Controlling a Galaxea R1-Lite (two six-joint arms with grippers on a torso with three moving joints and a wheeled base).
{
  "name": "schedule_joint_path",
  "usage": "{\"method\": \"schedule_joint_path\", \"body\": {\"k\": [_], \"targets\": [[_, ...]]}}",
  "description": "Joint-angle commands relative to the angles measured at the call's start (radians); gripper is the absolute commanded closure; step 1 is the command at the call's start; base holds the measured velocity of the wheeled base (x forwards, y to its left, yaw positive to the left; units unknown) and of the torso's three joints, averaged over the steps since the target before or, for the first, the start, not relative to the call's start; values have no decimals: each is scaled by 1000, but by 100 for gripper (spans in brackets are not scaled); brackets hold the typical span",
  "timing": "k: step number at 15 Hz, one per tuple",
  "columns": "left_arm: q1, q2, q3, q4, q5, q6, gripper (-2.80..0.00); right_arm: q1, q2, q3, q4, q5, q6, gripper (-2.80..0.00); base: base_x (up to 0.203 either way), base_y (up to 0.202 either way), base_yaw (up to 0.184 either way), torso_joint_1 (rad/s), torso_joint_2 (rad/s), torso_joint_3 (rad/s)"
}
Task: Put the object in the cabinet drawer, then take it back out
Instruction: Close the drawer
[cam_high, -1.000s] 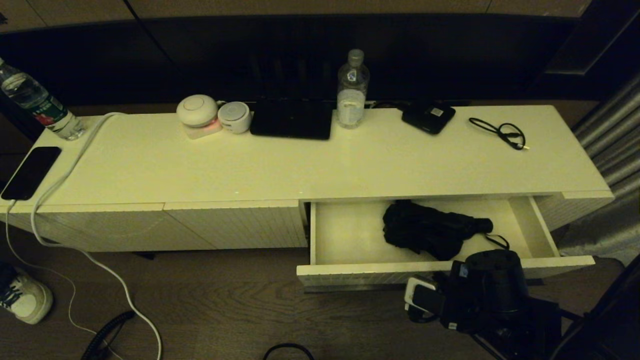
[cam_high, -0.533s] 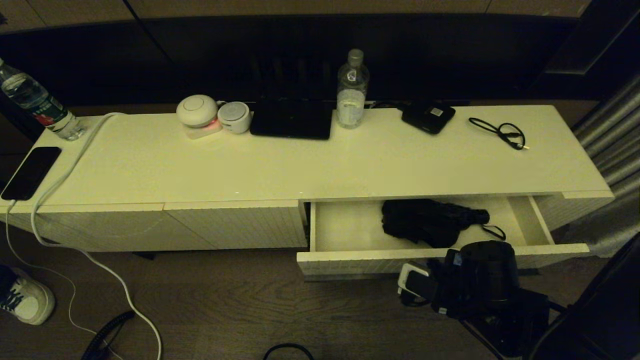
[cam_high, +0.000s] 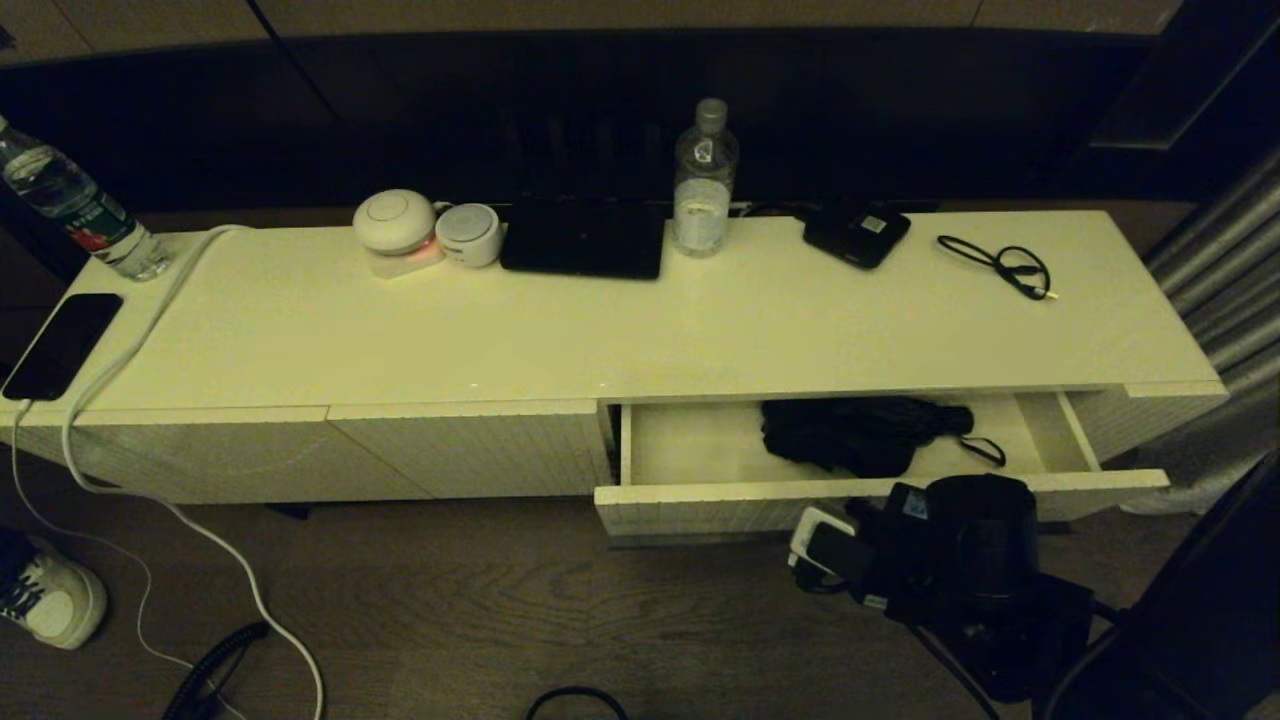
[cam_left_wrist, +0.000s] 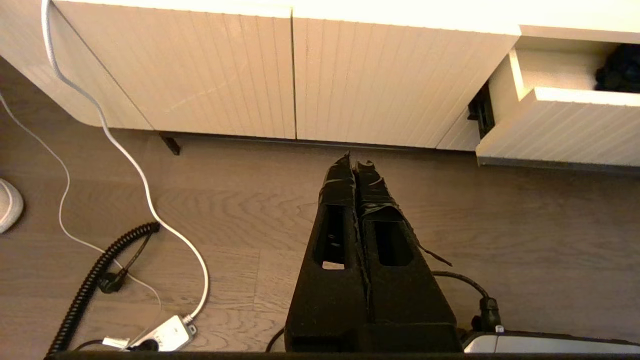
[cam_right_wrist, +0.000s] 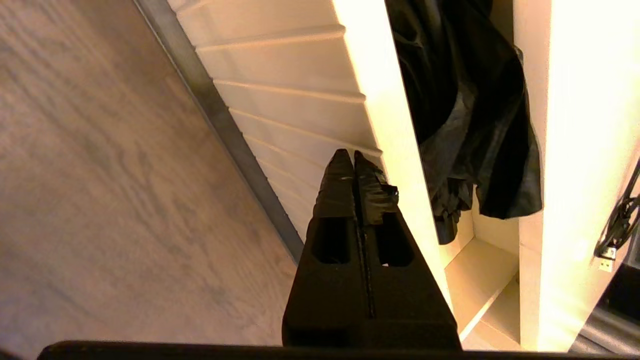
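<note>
- The object (cam_high: 850, 436), black folded fabric, lies inside the cabinet drawer (cam_high: 700, 505), its rear half hidden under the table (cam_high: 640, 330) edge.
- Drawer stands partly open, at five o'clock in the head view.
- Right end effector (cam_right_wrist: 354, 159), fingers pressed together, tips against the ribbed drawer front; in the head view its fingers are hidden.
- Left end effector (cam_left_wrist: 354, 161), fingers together, hangs over the wood floor (cam_left_wrist: 525, 225).
- Water bottle (cam_high: 705, 180) at twelve o'clock; dim, dark wall behind.
</note>
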Motion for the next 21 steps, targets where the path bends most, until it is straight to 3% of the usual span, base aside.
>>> {"method": "schedule_joint_path", "body": {"k": [1,11,21], "targets": [[0,-2,0,0,1,-1,0,-19,28,-3,-8,0,-5,0,0,0,0,0,0,0],[0,-2,0,0,1,-1,0,-72,170,-119,-150,10,-2,0,0,0,0,0,0,0],[0,-2,0,0,1,-1,0,-92,180,-275,-94,9,-5,0,0,0,0,0,0,0]]}}
